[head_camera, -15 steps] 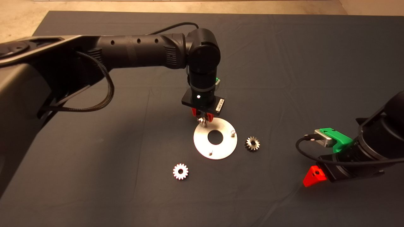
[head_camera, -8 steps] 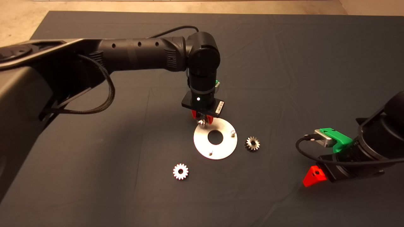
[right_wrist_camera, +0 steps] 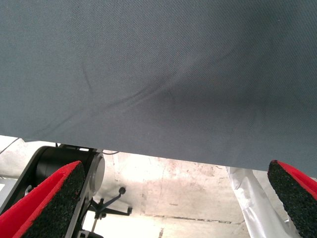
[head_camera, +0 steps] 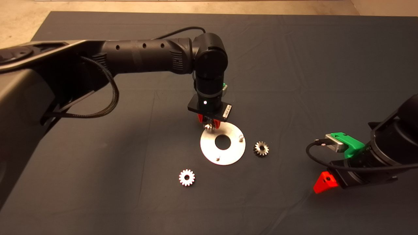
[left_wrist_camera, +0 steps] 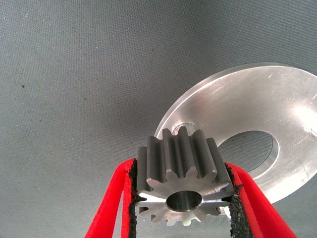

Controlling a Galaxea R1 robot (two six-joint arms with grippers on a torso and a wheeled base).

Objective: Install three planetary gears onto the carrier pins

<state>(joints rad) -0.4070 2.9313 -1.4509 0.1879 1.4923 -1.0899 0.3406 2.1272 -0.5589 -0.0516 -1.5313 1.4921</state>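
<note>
Open dark mat (head_camera: 294,58) across the far half of the bench and along the near edge, clear for passage. Centre blocked by the left gripper (head_camera: 209,125), fingers (left_wrist_camera: 124,198) clamped on a gear (left_wrist_camera: 183,181) directly over the disc (head_camera: 225,155) at its far-left rim. Two upright pins (head_camera: 240,137) on the disc's right and near sides. Loose gears (head_camera: 186,178) lying left-front and just right of the disc. Right gripper (head_camera: 325,182) parked at lower right, fingers (right_wrist_camera: 49,203) spread wide.
</note>
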